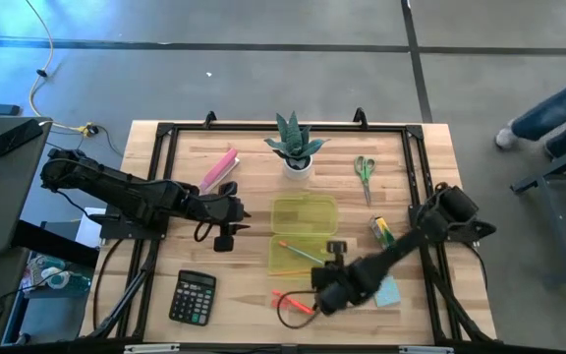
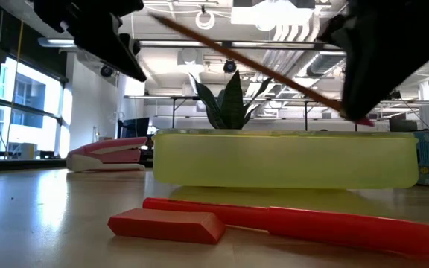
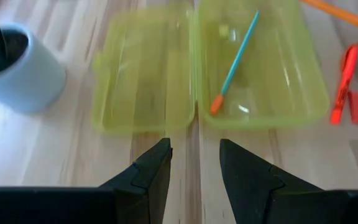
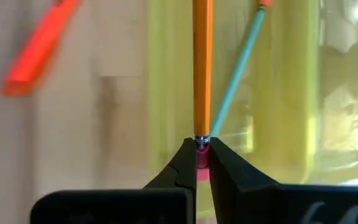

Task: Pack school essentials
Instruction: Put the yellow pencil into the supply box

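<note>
text: none legible | labels: none (calculator keys too small)

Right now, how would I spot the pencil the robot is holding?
Find the open yellow-green box in the middle of the table, below the potted plant. The right gripper pinches the orange pencil by its pink eraser end, beside the box. The pencil already lying inside the box is light blue, with an orange tip.

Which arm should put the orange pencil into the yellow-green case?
Right. The right gripper is shut on the orange pencil beside the case. The left gripper is open and holds nothing.
</note>
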Controlling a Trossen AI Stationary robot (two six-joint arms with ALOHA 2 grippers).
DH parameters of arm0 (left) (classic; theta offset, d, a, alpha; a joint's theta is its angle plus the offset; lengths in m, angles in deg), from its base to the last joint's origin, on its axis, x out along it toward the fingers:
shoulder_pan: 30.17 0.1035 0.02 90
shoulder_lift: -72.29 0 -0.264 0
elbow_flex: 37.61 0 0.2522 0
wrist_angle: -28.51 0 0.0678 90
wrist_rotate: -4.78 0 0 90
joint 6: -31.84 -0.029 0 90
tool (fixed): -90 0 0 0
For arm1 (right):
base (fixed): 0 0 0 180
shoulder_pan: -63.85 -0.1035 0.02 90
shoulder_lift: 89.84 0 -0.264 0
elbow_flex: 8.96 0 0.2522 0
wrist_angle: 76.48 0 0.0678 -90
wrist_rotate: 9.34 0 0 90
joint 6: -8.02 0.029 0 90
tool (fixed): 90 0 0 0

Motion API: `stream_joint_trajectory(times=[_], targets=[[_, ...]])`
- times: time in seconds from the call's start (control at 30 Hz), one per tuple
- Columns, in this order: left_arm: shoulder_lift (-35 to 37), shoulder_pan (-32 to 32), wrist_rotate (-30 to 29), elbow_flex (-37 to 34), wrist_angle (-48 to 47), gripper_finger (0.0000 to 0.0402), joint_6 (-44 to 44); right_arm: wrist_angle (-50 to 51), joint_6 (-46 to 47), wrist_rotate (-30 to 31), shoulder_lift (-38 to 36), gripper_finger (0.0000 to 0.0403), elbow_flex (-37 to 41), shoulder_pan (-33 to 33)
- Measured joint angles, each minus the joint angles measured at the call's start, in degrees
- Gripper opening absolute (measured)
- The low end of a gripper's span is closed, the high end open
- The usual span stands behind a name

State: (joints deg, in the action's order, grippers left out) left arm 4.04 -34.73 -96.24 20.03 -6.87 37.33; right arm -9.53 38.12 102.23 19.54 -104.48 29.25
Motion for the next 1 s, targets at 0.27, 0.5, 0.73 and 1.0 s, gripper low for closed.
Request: stream_joint_trajectory(times=[0.27,0.5,0.73,1.0], targets=[[0.0,0.0,0.09,0.0,-4.7,0.0126,4.32,4.02,-10.46,-1.22,-1.17,0.0005,-0.04,5.88],[0.0,0.0,0.11,0.0,-5.19,0.0126,5.13,8.52,-14.67,-4.4,-1.08,0.0005,0.02,9.5],[0.0,0.0,0.21,0.0,-5.48,0.0126,7.95,7.78,-19.13,-4.46,-1.04,0.0005,0.07,11.01],[0.0,0.0,2.47,0.0,-5.69,0.0126,10.52,7.84,-20.73,-3.74,-0.72,0.0005,0.09,11.09]])
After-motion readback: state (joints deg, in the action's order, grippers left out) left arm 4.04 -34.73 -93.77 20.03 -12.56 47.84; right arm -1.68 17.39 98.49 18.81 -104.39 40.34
